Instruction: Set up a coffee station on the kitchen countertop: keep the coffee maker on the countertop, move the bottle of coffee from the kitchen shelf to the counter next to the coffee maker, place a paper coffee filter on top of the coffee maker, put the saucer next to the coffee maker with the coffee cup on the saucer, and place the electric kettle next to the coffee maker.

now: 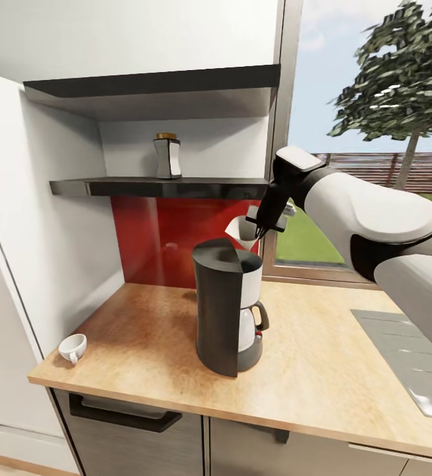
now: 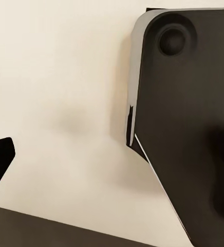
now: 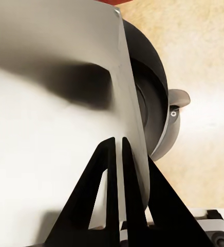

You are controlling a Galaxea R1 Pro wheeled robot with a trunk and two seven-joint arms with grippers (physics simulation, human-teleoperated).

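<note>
At frame centre, the right gripper (image 1: pixel 260 231), jaws clamped on the paper filter (image 1: pixel 239 229), holds it just above the coffee maker (image 1: pixel 227 306) on the desk (image 1: pixel 321 370); left jaws: cannot tell.

Right arm (image 1: pixel 368 218): smooth white rounded shells, with a black band at the joint between the forearm shell and the larger grey-white shell behind it. Wrist section, nearest the coffee maker (image 1: pixel 229 307): matte black, capped by a pale flat rounded plate. Right gripper (image 1: pixel 260 231): black, with two thin tapering fingers (image 3: pixel 108 175) that widen into triangular bases; a pale housing with a small black fitting sits behind them. Robot's base, below the left gripper: broad matte-black plate with a rounded corner, a circular boss and a light bevelled edge.
</note>
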